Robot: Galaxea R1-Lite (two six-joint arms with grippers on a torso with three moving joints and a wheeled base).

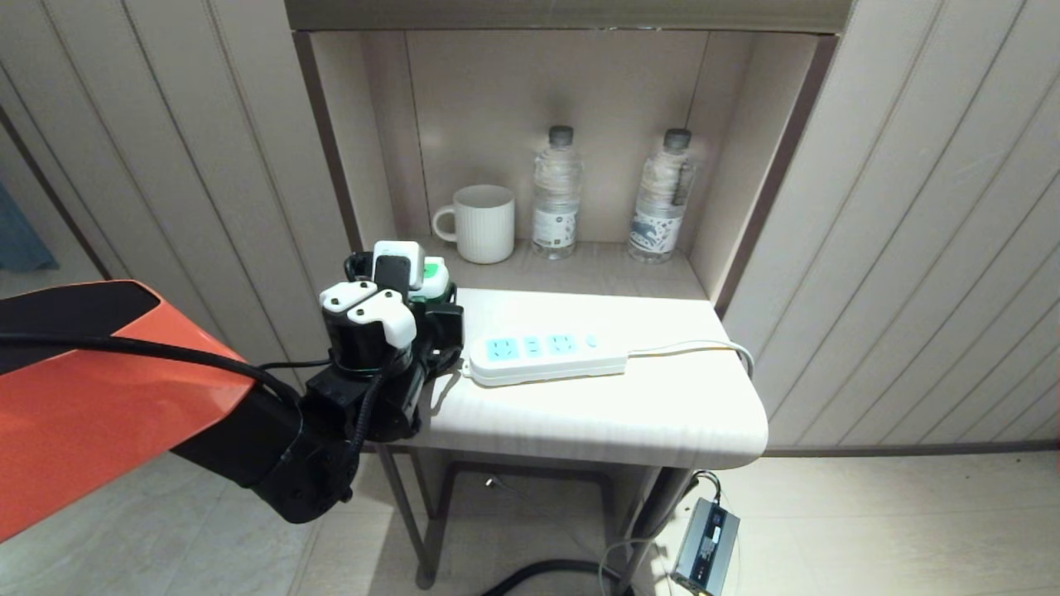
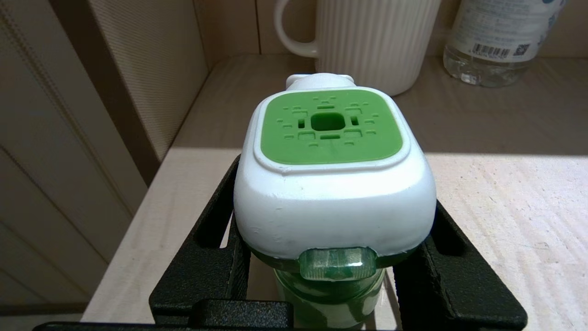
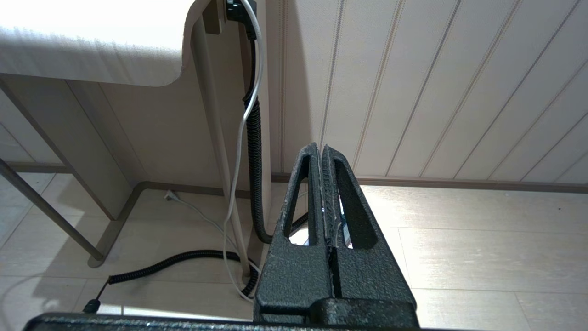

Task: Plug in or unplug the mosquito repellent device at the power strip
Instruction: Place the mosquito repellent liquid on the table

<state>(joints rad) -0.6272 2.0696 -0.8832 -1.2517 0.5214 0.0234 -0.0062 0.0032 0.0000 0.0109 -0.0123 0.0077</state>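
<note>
1. The table [image 1: 596,414] carries the power strip [image 1: 546,358], lying flat with its three blue socket faces up and all of them vacant, its white cord [image 1: 696,348] trailing off the right side.
2. The alcove behind holds a ribbed white mug [image 1: 484,223] and two water bottles [image 1: 556,194] (bystanders, not part of the job).
3. The left gripper [image 1: 414,306] is at the table's left end, just beside the strip's near end, its jaws clamped on the mosquito repellent device [image 2: 333,174] at the green bottle below the white head; the device is upright, green vent plate facing up.
4. The right gripper [image 3: 324,202] hangs low beside the table leg, jaws pressed together on nothing, parked.
5. Step in hand, as I judge it: setting the device down on the table. The next move calls for opening the left jaws to let go of the device.
6. Hidden: the prongs show in no view, so their direction is unclear. Whether the bottle's base touches the table cannot be told, since the gripper covers it.
</note>
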